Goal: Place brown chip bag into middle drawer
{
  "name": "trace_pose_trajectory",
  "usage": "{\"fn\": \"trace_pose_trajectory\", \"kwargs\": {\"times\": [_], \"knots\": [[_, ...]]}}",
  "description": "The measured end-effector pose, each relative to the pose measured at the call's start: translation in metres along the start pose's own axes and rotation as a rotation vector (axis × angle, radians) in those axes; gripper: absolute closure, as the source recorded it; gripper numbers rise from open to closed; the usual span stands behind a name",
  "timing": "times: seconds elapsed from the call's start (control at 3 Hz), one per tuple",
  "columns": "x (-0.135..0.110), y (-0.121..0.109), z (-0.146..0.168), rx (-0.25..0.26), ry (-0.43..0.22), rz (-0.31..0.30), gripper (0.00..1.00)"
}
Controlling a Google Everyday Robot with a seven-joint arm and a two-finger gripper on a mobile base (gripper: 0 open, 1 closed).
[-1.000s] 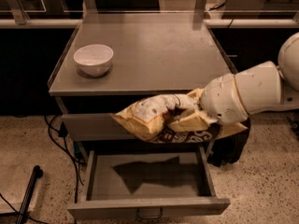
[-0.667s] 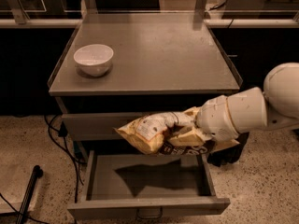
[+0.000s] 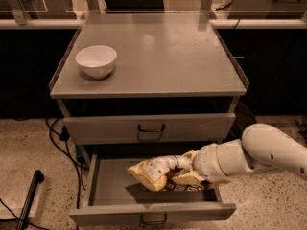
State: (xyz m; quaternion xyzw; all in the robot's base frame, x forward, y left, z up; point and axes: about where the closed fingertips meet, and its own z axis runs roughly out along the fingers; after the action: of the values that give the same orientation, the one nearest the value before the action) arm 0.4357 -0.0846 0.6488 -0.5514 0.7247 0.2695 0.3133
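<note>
The brown chip bag (image 3: 160,174), tan-yellow with a dark brown underside and a whitish patch, hangs low inside the open middle drawer (image 3: 108,189), just above its grey floor. My gripper (image 3: 188,170) reaches in from the right on a white arm and is shut on the bag's middle. The bag and wrist mostly hide the gripper. The drawer's flat front panel (image 3: 153,213) with its small loop handle is pulled out toward the camera.
A closed grey drawer front with a darker handle (image 3: 151,128) sits right above the open drawer. A white bowl (image 3: 96,60) stands on the cabinet top (image 3: 168,51) at the left. Cables (image 3: 60,138) and a black rod (image 3: 28,199) lie on the floor at the left.
The arm has lowered the bag from in front of the upper drawer down into the open drawer tray, and moved it slightly left.
</note>
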Motion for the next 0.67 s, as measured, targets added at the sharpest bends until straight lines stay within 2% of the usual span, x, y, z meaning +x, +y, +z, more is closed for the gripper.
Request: {"fn": "trace_pose_trajectory", "kwargs": {"times": [0.33,0.67], "knots": [[0.0,0.0,0.0,0.0,0.0,0.0,1.0],[0.029,-0.006,0.022,-0.006,0.028,-0.02,1.0]]}}
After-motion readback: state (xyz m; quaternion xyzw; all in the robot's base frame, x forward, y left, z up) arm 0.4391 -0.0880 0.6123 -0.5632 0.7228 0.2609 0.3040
